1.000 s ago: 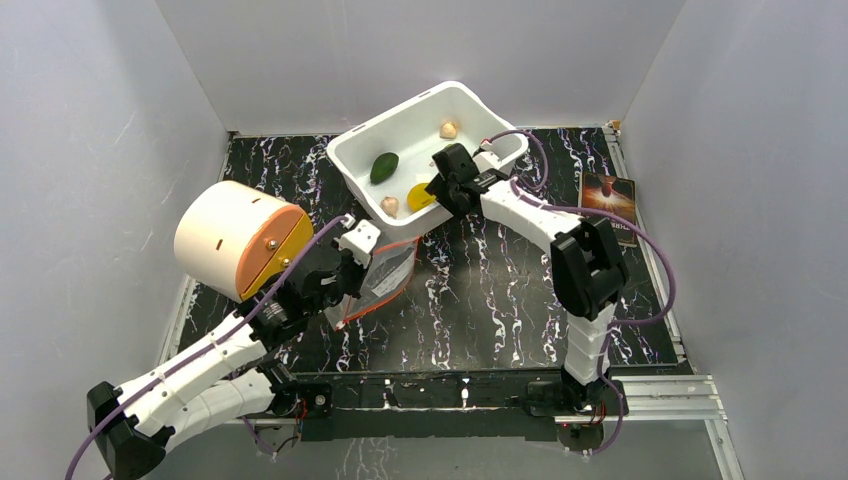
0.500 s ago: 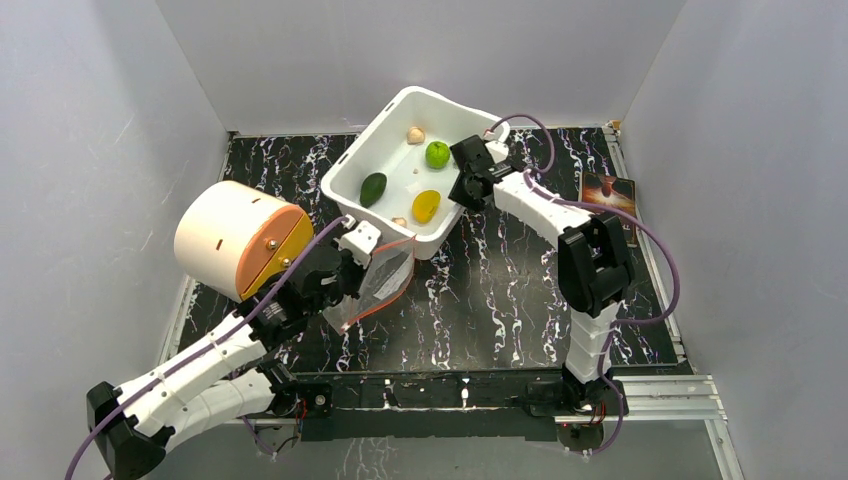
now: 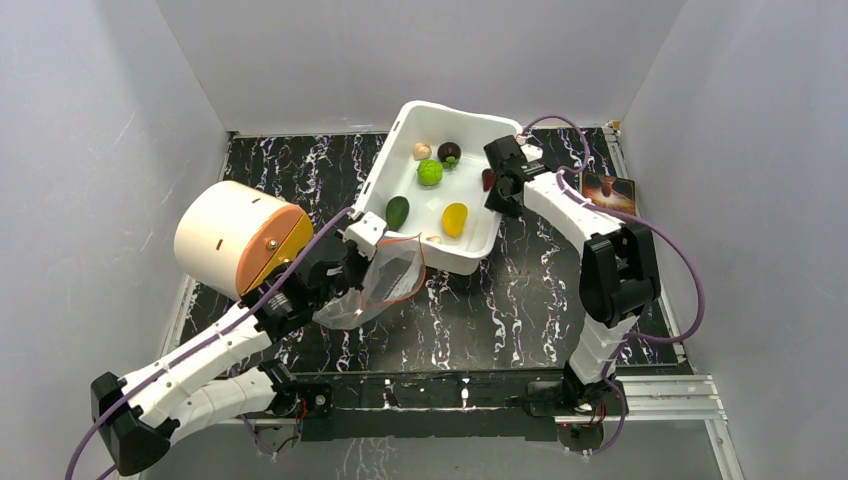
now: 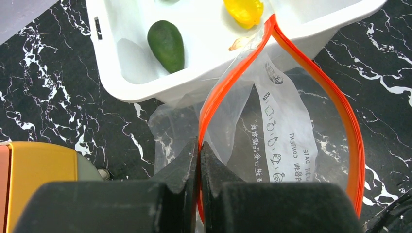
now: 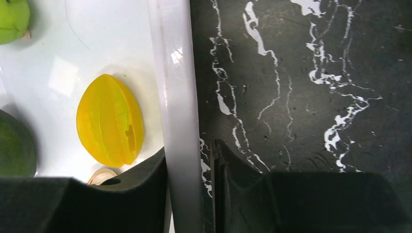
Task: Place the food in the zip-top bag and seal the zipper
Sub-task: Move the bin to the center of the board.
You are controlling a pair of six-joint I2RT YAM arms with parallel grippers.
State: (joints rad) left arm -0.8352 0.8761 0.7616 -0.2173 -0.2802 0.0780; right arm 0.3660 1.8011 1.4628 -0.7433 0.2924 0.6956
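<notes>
Seven bits of toy food lie in the white tub, at 12 o'clock on the black worktop. The dark green avocado is at the tub's 8 o'clock side. The yellow mango piece is at 5 o'clock, and the bright green lime is in the middle. The dark round fruit and one garlic bulb sit side by side at 12 o'clock. The other garlic bulb hides in the near corner, just beside the mango piece.

The right end effector is at the tub's 3 o'clock side. Its fingers are nearly closed, with the tub's thin wall squeezed between them, one finger inside and one outside.

The zip-top bag lies at 7 o'clock from the tub, its mouth open wide in a loop. The zipper runs red-orange all round that loop, and its top tip touches the tub's near wall. That wall stands between the food and the bag's mouth. The left end effector is pinched tight on the zipper's left side.

A big round drum, cream with an orange face, sits at 9 o'clock on the worktop, near the left arm. A small dark card lies at 3 o'clock, well apart from the bag.
</notes>
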